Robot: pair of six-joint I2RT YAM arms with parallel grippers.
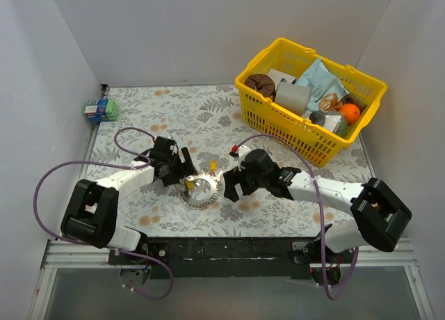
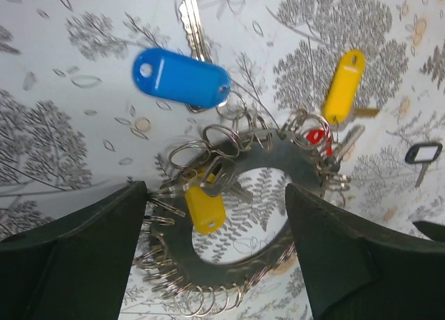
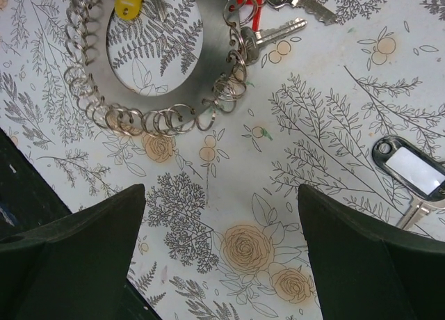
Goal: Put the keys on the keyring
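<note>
The keyring (image 1: 202, 190) is a flat grey metal ring edged with several small split rings, lying on the floral cloth between my grippers. In the left wrist view the keyring (image 2: 278, 158) carries a yellow-headed key (image 2: 206, 206) and a red one (image 2: 316, 136). A blue-headed key (image 2: 182, 80) and another yellow-headed key (image 2: 344, 85) lie just beyond it. My left gripper (image 2: 215, 193) is open above the ring's near side, holding nothing. My right gripper (image 3: 222, 195) is open over bare cloth, with the keyring (image 3: 212, 69) ahead and a black-headed key (image 3: 414, 172) to the right.
A yellow basket (image 1: 268, 104) full of assorted items stands at the back right. A small teal box (image 1: 101, 110) sits at the back left by the wall. White walls close in three sides. Purple cables loop beside both arms.
</note>
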